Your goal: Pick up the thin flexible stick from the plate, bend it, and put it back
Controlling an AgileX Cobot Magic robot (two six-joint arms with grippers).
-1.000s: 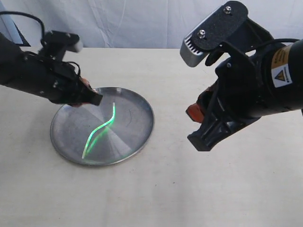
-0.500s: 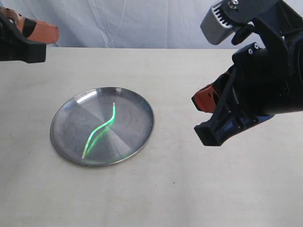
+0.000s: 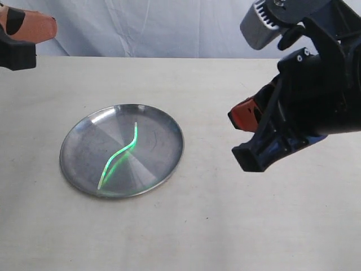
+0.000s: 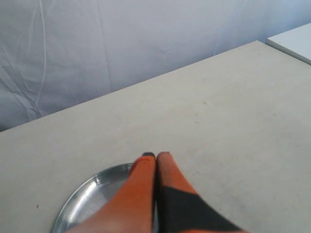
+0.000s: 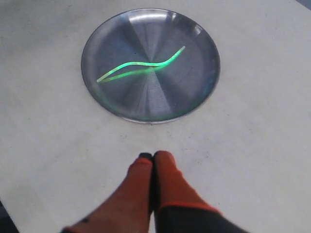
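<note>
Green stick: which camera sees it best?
The right wrist view. It looks down on the whole stick, with its bend clear, lying on the plate. The exterior view also shows all of it, but smaller and at a slant. The left wrist view shows only part of the plate behind the left gripper, no stick.

There is one plate [image 5: 204, 87], ahead of the fingertips [image 5: 163, 158] of the right gripper [image 5: 152, 156]. In it lies one thin flexible stick [image 5: 141, 63], with one green reflection close beside it that is not a second stick. There are two grippers, the right one and the left gripper [image 4: 156, 156]. Each has two orange fingers [image 4: 141, 184], four in all. There is one table [image 3: 225, 226] under both pairs of fingers, and one pale cloth [image 3: 141, 28] hangs beyond the left gripper's fingertips.
</note>
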